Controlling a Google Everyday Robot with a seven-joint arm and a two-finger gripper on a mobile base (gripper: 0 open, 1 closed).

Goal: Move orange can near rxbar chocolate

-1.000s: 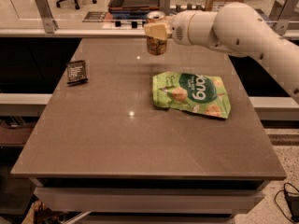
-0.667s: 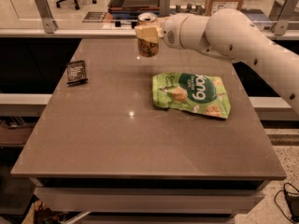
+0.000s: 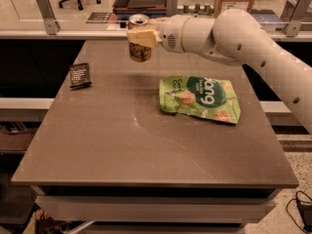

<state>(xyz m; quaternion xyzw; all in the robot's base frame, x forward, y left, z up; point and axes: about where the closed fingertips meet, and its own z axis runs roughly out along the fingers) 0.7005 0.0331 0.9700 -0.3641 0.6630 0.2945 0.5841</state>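
Note:
The orange can (image 3: 140,51) hangs upright in the air over the far middle of the brown table (image 3: 122,145), its silver top showing. My gripper (image 3: 140,37) is shut on the can, gripping its upper part from the right, with the white arm reaching in from the right. The rxbar chocolate (image 3: 79,75), a small black bar with white print, lies flat near the table's left edge, to the left of the can and a little nearer the camera.
A large green snack bag (image 3: 201,98) lies flat on the right half of the table. A counter with a glass divider and metal posts (image 3: 44,11) runs behind the table. Office chairs stand further back.
My gripper has carried the can leftward across the far part of the table, toward the black bar. The bar and the green bag have not moved.

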